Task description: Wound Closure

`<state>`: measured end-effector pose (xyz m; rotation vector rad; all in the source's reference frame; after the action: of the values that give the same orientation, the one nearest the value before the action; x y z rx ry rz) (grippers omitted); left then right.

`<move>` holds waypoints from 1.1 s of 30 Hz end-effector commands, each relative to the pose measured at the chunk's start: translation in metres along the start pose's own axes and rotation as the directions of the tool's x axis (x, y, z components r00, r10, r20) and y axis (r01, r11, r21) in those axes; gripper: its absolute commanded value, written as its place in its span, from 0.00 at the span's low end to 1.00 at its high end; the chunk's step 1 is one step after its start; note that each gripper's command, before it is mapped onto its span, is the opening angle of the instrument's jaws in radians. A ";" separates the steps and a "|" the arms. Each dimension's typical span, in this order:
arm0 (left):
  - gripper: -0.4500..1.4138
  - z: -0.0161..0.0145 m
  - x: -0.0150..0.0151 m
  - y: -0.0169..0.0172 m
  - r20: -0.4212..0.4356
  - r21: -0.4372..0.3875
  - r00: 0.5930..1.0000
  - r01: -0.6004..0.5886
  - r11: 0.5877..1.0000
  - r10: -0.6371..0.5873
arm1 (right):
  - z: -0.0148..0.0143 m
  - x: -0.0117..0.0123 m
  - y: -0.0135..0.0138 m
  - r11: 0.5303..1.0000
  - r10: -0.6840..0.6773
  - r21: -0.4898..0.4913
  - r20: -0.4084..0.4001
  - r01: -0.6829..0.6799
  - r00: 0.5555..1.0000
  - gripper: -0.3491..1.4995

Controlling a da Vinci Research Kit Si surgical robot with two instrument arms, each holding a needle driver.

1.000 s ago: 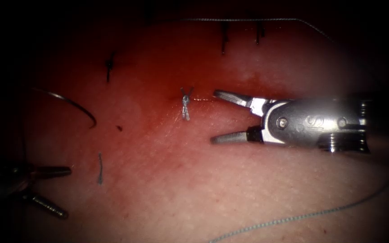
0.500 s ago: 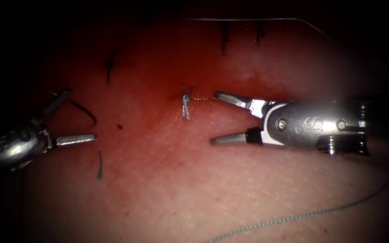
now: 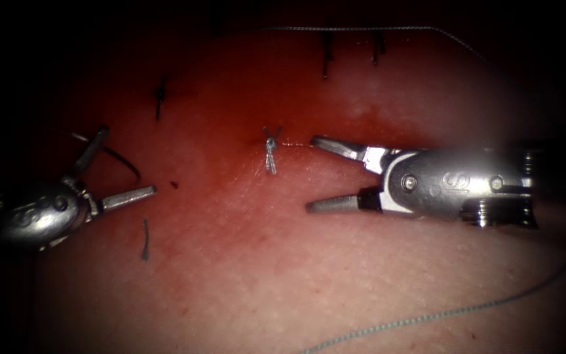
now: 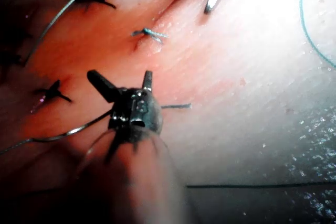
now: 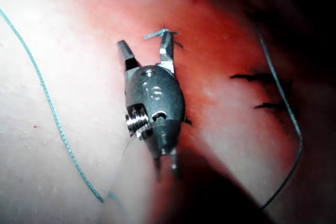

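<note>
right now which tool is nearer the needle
Left. The left tool has its open jaws either side of the needle; the right tool, also open, sits by the knot.

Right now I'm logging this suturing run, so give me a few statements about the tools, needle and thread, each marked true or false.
1. The left tool has open jaws and holds nothing. True.
2. The right tool grips the needle. False: its jaws are open and empty, and the needle lies on the tissue at the left, by the left tool.
3. A tied knot sits just left of the right tool's upper jaw. True.
4. The needle is driven through the tissue. False: it lies free on the surface.
5. A loose thread runs across the tissue below the right tool. True.
</note>
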<state>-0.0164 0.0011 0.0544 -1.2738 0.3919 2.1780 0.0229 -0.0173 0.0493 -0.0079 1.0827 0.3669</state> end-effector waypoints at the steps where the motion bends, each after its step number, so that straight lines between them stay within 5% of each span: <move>1: 0.62 0.0011 -0.0004 0.0004 0.009 0.001 1.000 -0.024 1.000 0.024 | 0.0011 0.0000 0.0000 1.000 -0.002 0.001 -0.003 0.002 1.000 0.39; 9: 0.59 0.0018 -0.0019 0.0007 0.069 -0.011 0.995 -0.068 0.998 0.069 | 0.0011 -0.0001 0.0000 1.000 -0.003 0.001 -0.003 0.003 1.000 0.36; 16: 0.41 0.0024 -0.0027 -0.0001 0.081 -0.004 0.994 -0.072 0.997 0.072 | 0.0011 -0.0001 -0.0001 1.000 -0.004 0.002 0.000 0.004 1.000 0.35; 19: 0.32 0.0027 -0.0034 -0.0003 0.091 -0.010 0.993 -0.080 0.997 0.080 | 0.0011 -0.0001 -0.0001 1.000 -0.004 -0.001 0.001 0.004 1.000 0.35; 23: 0.00 0.0027 -0.0046 -0.0007 0.077 -0.097 0.992 -0.095 0.991 0.102 | 0.0010 -0.0001 0.0000 1.000 -0.003 -0.002 0.002 0.003 1.000 0.35; 28: 0.00 0.0019 -0.0046 -0.0010 0.053 -0.184 0.994 -0.089 0.979 0.100 | 0.0007 0.0001 0.0001 1.000 0.000 -0.010 0.010 0.000 1.000 0.35; 33: 0.00 0.0019 -0.0018 -0.0013 -0.014 -0.248 0.977 -0.209 0.946 0.212 | -0.0002 0.0004 0.0011 0.999 0.008 -0.039 0.018 -0.007 1.000 0.39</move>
<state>-0.0159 0.0026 0.0559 -1.4169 0.2771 2.5016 0.0217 -0.0166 0.0486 -0.0392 1.0527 0.3952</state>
